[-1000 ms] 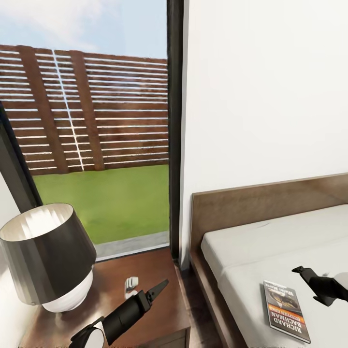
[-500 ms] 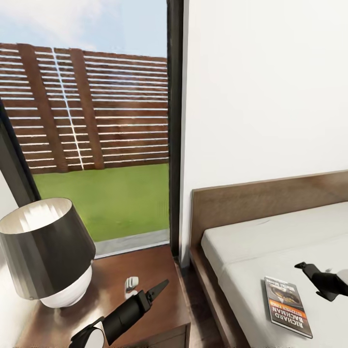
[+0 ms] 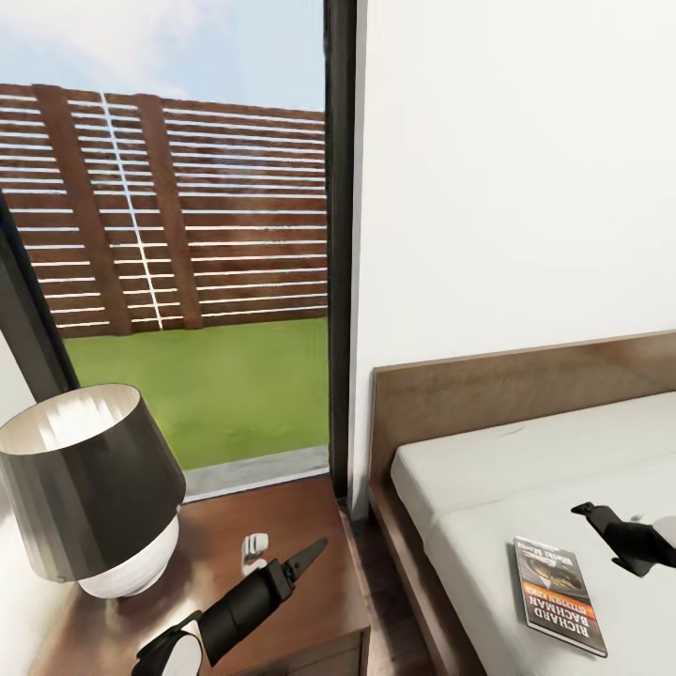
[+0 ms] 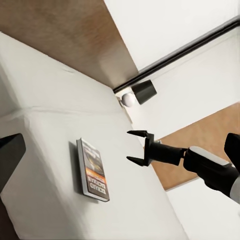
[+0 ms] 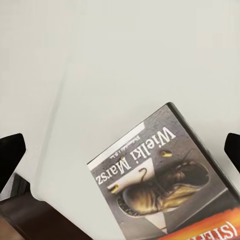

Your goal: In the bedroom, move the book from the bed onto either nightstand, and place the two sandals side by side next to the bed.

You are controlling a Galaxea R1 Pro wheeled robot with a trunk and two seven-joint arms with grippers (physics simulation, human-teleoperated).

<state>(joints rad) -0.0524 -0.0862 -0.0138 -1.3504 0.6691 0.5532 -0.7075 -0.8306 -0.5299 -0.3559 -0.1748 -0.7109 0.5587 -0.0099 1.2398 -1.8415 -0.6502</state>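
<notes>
White walls and a tall black-framed window point(image 3: 340, 244) onto grass and a slatted fence close off the corner we face. Nearest us, our left gripper point(image 3: 305, 560) hovers over the dark brown glossy nightstand point(image 3: 310, 526); we cannot tell how far its fingers are parted. A dark-shaded lamp with a white base point(image 3: 89, 488) also stands on that top. To the right, the thin dark grey paperback with an orange band point(image 3: 559, 593) lies flat on the pale mattress of the low wooden bed point(image 3: 488, 394), near its edge. Our right gripper point(image 4: 139, 147) hangs just beside the book with its jaws spread wide, holding nothing; the right wrist view looks down on the cover point(image 5: 165, 185).

We judge the risk to be in the pick: a thin book lying flat on a soft mattress offers little edge, so the fingers could slide over it or nudge it off the side. Setting it down later, we could bump the lamp.
</notes>
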